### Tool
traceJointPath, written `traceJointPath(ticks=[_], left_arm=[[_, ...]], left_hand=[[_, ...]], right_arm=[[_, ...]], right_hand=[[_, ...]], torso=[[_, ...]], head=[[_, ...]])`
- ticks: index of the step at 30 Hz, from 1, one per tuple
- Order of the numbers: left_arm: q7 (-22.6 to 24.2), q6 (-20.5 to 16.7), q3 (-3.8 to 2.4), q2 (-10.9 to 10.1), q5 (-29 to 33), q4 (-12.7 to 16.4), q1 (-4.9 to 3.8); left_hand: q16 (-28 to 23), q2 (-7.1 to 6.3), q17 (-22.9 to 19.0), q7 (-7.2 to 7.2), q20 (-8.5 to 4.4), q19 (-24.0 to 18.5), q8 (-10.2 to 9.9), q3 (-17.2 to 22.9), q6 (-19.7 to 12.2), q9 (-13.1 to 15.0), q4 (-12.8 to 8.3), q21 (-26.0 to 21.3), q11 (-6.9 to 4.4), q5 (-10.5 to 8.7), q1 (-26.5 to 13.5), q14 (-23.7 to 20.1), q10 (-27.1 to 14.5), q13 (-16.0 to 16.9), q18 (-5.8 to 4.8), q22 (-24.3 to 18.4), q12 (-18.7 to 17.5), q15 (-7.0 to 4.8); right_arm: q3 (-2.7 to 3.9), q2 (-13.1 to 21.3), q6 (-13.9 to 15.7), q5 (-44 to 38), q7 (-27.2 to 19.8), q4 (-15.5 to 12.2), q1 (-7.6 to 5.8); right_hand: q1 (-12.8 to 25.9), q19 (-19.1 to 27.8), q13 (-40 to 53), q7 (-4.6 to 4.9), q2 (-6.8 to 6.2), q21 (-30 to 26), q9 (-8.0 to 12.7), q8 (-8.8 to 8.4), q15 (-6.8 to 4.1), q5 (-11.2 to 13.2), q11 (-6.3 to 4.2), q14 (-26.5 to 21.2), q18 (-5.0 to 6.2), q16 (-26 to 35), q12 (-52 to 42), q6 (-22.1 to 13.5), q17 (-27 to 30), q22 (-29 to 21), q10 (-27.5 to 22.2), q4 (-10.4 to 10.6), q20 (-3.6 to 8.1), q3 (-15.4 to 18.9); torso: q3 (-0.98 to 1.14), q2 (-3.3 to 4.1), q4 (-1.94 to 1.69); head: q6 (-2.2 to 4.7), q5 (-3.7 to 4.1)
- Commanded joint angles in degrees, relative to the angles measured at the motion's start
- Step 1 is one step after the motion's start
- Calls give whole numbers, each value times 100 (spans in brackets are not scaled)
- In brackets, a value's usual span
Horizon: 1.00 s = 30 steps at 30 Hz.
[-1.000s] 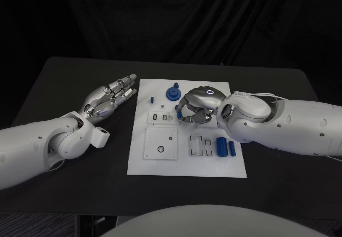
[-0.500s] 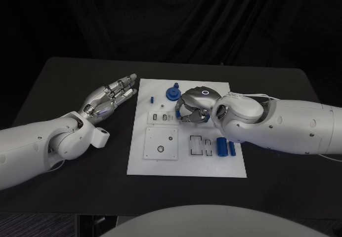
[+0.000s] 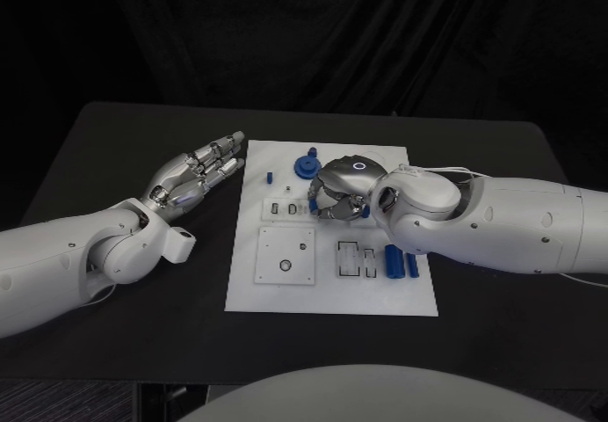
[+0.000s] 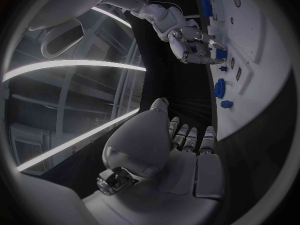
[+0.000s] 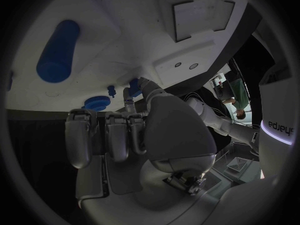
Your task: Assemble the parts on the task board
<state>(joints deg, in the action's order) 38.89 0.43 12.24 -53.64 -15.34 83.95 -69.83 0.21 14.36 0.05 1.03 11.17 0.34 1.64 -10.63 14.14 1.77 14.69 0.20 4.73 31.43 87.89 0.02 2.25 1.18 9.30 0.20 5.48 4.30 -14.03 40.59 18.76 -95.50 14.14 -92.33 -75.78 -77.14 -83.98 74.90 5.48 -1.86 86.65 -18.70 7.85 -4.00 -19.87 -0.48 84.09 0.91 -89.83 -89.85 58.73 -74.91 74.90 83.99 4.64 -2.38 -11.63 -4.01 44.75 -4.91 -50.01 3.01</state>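
The white task board [image 3: 332,294] lies in the middle of the black table. My right hand [image 3: 340,189] hovers over the board's far middle with its fingers curled. It pinches a small blue part [image 5: 133,85] at its fingertips, and that part [image 4: 220,53] also shows in the left wrist view. A blue gear-like part [image 3: 306,165] stands just beyond the hand, and a small blue peg [image 3: 270,177] stands to the left of the gear. Two blue cylinders [image 3: 395,261] lie side by side near the board's right edge. My left hand [image 3: 197,171] lies beside the board's left edge, fingers stretched out and holding nothing.
A square white inset with a small hole [image 3: 287,255] sits on the board's near left. Narrow rectangular slots [image 3: 356,260] lie next to the cylinders. Bare black table [image 3: 507,158] surrounds the board on all sides.
My right hand has shifted slightly left and farther over the board with the small blue part, its wrist turning. The left hand has not moved.
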Motion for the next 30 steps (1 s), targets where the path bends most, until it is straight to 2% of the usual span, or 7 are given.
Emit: traceJointPath(ticks=[1,6,13,22,25,28,30], left_arm=[[234,75,-4,10,16,9,8],[230,75,-4,10,16,5,8],[229,79,-4,15,16,0,9],[227,76,-4,19,16,-9,9],[227,75,-4,19,16,-18,10],[233,68,-4,20,16,-25,10],[243,58,-4,22,16,-29,11]], left_hand=[[-21,-3,-5,49,53,-2,19,33,-1,6,-5,8,17,21,36,-2,12,3,106,3,13,34],[-21,-3,-5,49,53,-2,19,33,-1,6,-5,8,17,21,36,-2,12,3,106,3,13,34],[-21,-3,-5,49,53,-2,19,33,-1,6,-5,8,17,21,36,-2,12,3,106,3,13,34],[-21,0,-5,54,53,-2,18,43,-1,5,-10,8,18,23,38,-2,12,3,106,3,13,35],[-21,0,-5,55,53,-1,18,44,1,6,-12,9,18,24,38,-2,13,3,106,4,15,37],[-21,0,-5,55,53,-1,18,44,1,6,-12,9,18,24,38,-2,13,3,106,4,15,37],[-21,1,-5,56,53,-1,18,47,1,6,-13,9,18,24,38,-2,13,3,106,4,15,38]], right_arm=[[3,-19,-159,-47,148,28,22],[3,-38,-231,-47,164,55,39],[3,-57,-245,-47,139,68,50],[4,-48,-165,-47,5,90,54],[4,-32,-120,-47,-68,103,54],[3,-18,-23,-47,-130,110,56],[3,-1,101,-47,-186,110,57]], right_hand=[[104,-369,1510,-38,7,-36,-232,-108,71,90,77,591,16,-17,-15,-75,-1509,1366,601,-14,-56,-9],[137,-367,1510,2,-8,-42,-210,-195,88,137,93,591,18,-17,-15,-211,-1509,1364,601,-22,-75,-12],[272,-364,1510,74,-72,-52,-165,-402,132,452,138,591,20,-17,-15,-572,-1509,1362,601,-15,-124,29],[484,-352,1510,67,-112,-82,5,-432,135,1044,135,591,28,-17,-15,-1234,-1509,1353,601,79,-138,185],[673,-315,1510,44,-161,-150,106,-423,119,1539,120,591,45,-17,-15,-1480,-1509,1329,601,215,-126,355],[740,-305,1510,32,-193,-171,163,-430,114,1676,108,591,50,-17,-15,-1615,-1509,1323,601,289,-119,428],[823,-291,1510,31,-315,-196,257,-436,108,1710,104,591,56,-17,-15,-1863,-1509,1315,601,442,-108,519]], torso=[[-1,3,-1],[-4,-1,-8],[-3,-5,-6],[9,-2,5],[10,-3,8],[7,-7,9],[7,-10,10]], head=[[1,-2],[1,-2],[1,0],[1,-31],[1,-41],[1,-49],[1,-61]])
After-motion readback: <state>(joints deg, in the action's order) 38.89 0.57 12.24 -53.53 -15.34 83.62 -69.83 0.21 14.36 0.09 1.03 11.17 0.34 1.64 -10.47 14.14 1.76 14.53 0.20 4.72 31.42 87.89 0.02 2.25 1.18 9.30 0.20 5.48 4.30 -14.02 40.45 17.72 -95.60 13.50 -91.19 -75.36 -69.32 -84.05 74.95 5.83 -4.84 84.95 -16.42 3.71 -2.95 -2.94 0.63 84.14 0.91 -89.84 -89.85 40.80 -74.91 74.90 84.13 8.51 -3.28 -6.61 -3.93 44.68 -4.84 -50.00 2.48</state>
